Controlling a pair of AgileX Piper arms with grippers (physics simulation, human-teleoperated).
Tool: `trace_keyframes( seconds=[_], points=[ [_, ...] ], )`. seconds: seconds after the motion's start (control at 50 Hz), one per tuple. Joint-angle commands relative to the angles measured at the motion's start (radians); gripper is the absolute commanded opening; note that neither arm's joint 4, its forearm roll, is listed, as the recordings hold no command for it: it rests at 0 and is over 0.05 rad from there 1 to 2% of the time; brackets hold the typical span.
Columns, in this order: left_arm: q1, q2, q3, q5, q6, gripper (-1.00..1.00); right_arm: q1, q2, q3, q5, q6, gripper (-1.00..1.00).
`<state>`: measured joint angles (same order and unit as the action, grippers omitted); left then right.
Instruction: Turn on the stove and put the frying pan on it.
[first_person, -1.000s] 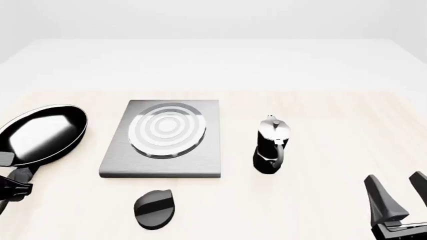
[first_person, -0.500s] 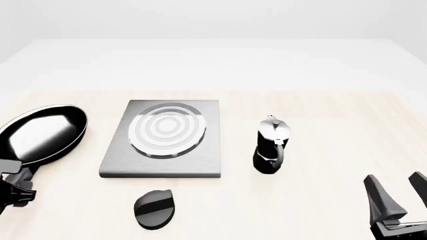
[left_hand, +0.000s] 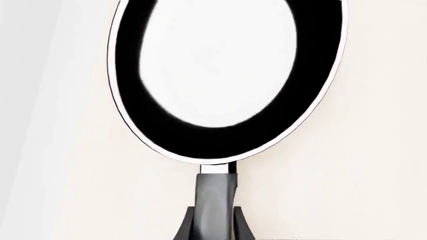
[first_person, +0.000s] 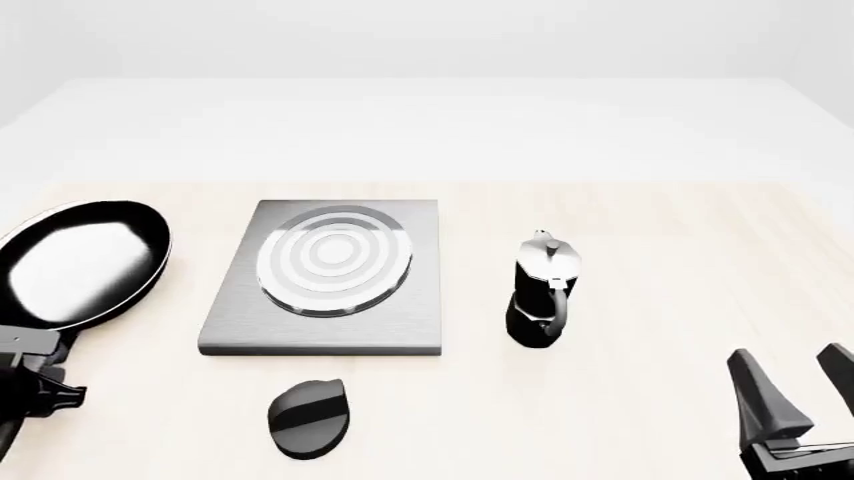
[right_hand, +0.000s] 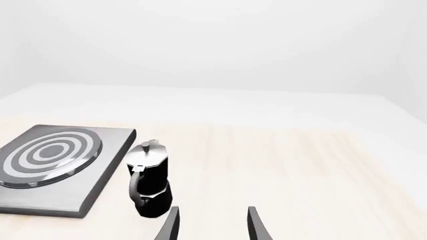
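Note:
The frying pan (first_person: 83, 262) is round and glossy black with a pale rim, at the table's left edge, left of the stove (first_person: 327, 275). It fills the left wrist view (left_hand: 227, 75). My left gripper (first_person: 38, 360) is shut on the pan's dark handle (left_hand: 215, 197), with one finger on each side of it (left_hand: 213, 226). The stove is a grey slab with silver rings and nothing on it, and also shows in the right wrist view (right_hand: 47, 165). My right gripper (first_person: 790, 360) is open and empty at the near right (right_hand: 213, 212).
A small black oval knob (first_person: 310, 417) lies in front of the stove. A black-and-silver moka pot (first_person: 545, 290) stands right of the stove, ahead of my right gripper (right_hand: 148, 179). The pan sits close to the table's left edge.
My left gripper has slid back along the pan handle and closed on it. The pan has shifted slightly and its face looks brighter. The right arm has not moved.

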<state>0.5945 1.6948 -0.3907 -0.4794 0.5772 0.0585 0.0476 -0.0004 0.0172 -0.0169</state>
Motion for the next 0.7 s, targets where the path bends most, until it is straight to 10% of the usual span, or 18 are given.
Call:
trace_keyframes(
  seconds=[0.02,0.7],
  points=[
    [-0.031,-0.081,-0.014,0.037,-0.001,-1.0,0.003,0.004,0.0,-0.006,0.0,1.0],
    [-0.246,-0.67,-0.08,0.588,-0.08,-1.0,0.004,-0.016,-0.005,0.005,0.006,1.0]
  ],
)
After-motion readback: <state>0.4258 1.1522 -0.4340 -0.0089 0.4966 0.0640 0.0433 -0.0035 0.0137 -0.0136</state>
